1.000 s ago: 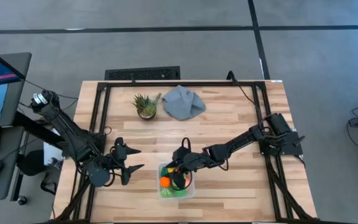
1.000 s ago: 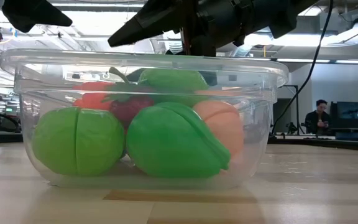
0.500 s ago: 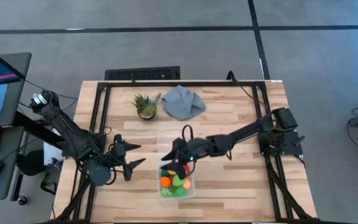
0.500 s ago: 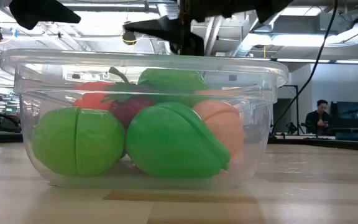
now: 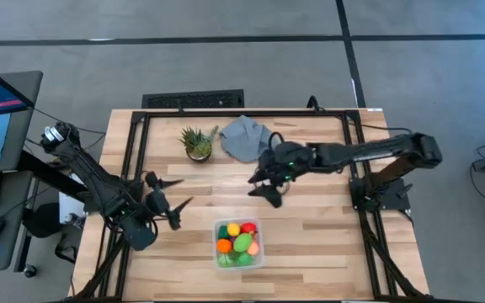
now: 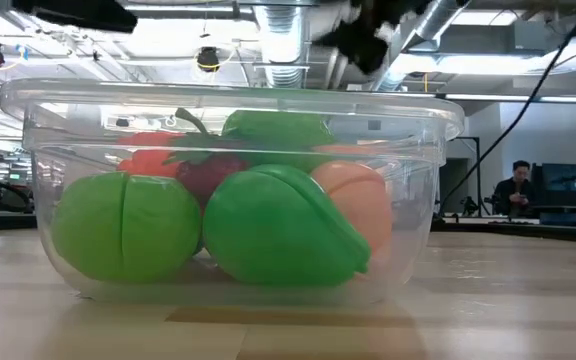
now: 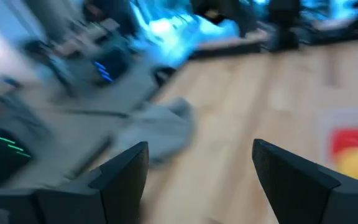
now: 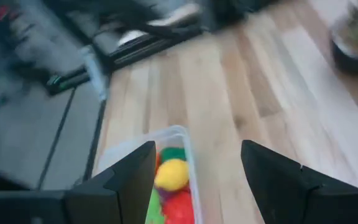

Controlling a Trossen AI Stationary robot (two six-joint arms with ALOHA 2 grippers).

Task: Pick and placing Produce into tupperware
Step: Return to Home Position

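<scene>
The clear tupperware [image 5: 240,244] sits near the table's near edge, between the two arms. The produce lies inside it: green, red, orange and yellow toy pieces [image 6: 278,225]. The right wrist view shows the tupperware [image 8: 180,144] with a yellow piece [image 8: 171,174]. My right gripper [image 5: 255,187] hangs open in the air beyond the tupperware, toward the far edge, near the grey cloth [image 5: 247,139]; it holds nothing. My left gripper [image 5: 188,191] hovers open and empty to the tupperware's left. In their wrist views both show spread fingers: left [image 7: 201,146], right [image 8: 197,148].
A spiky potted plant [image 5: 198,143] stands by the far edge, beside the grey cloth [image 7: 160,134]. Black rails run along the table's left, right and far sides. Bare wood lies between the tupperware and the plant. A person [image 6: 513,190] sits far off in the room.
My right gripper has risen from the tupperware and swung away toward the table's far edge and right, ending near the grey cloth. My left gripper has shifted a little toward the far edge. The produce and the tupperware have stayed where they were.
</scene>
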